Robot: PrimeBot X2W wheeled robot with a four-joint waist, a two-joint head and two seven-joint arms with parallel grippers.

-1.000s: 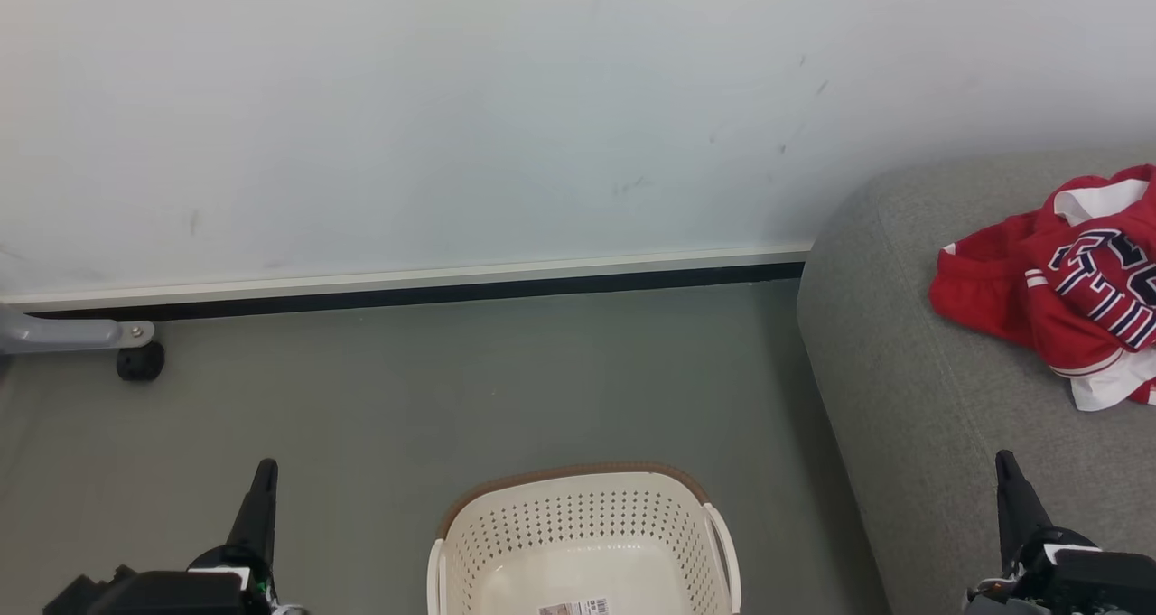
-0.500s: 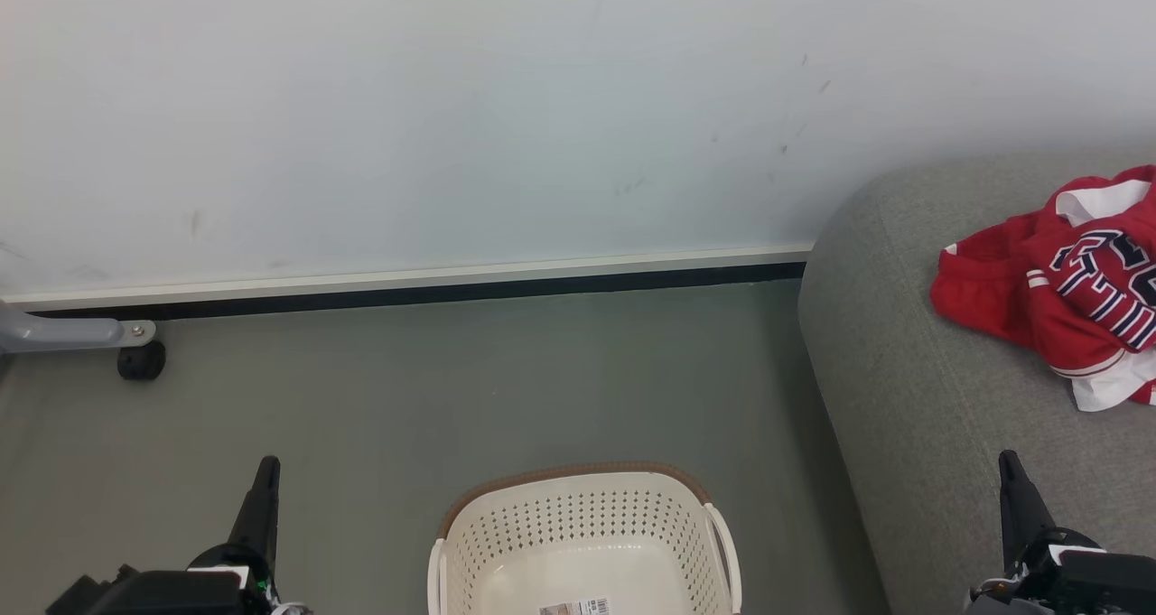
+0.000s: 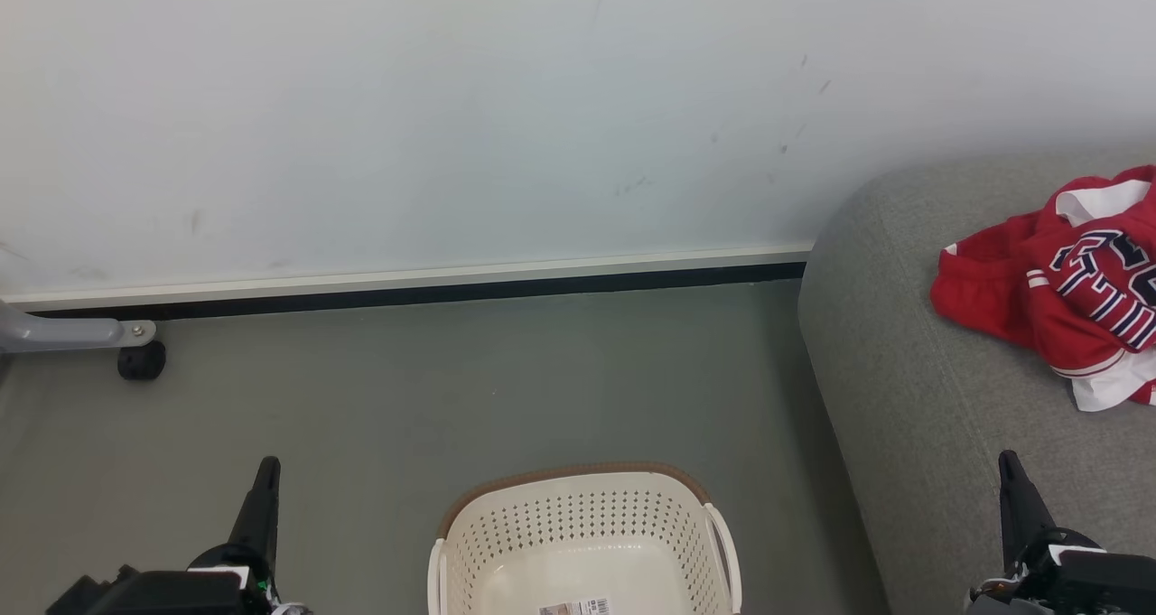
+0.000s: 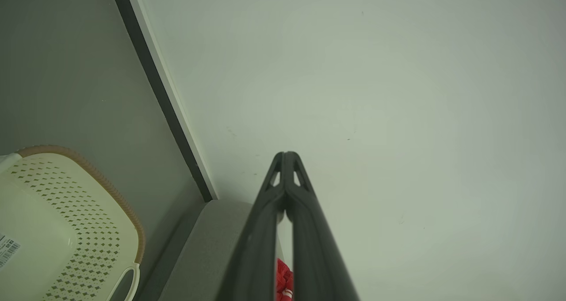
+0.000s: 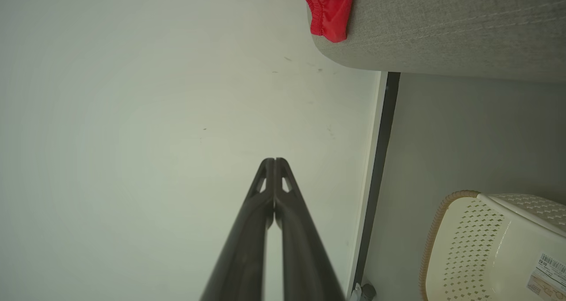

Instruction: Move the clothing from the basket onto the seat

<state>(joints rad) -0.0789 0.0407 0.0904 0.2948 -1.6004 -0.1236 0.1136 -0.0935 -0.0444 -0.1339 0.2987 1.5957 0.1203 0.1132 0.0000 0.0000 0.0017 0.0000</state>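
Clothing [image 3: 1057,303] lies in a crumpled red heap at the right edge of the head view, just above mid-height, resting on the grey seat [image 3: 903,398]. The jersey [image 3: 1106,281] with navy-and-white striped lettering sits on top. A plainer red garment [image 3: 980,294] spreads out from under it toward the left, and white fabric shows at the heap's top and lower edge. The seat fills the right side of that frame, and its rounded corner stands close to the white wall [image 3: 452,118].

The basket [image 3: 578,516] stands on the grey-green floor [image 3: 452,380] at the bottom centre of the head view, cut off by the lower edge and just left of the seat's side. Its brown rim curves across the far side, its perforated cream walls are lit, and a barcode sticker [image 3: 575,608] lies on its bare bottom.

The left gripper [image 3: 265,467] points upward at the lower left of the frame, over the floor and apart from the basket. In the left wrist view its two dark fingers meet at the tips with nothing between them. The right gripper [image 3: 1007,461] points upward at the lower right, in front of the seat and well below the clothing. The right wrist view shows its fingers pressed together too, holding nothing.

A dark skirting strip [image 3: 406,292] runs along the foot of the wall. A grey leg with a black caster [image 3: 140,360] sits at the left edge.
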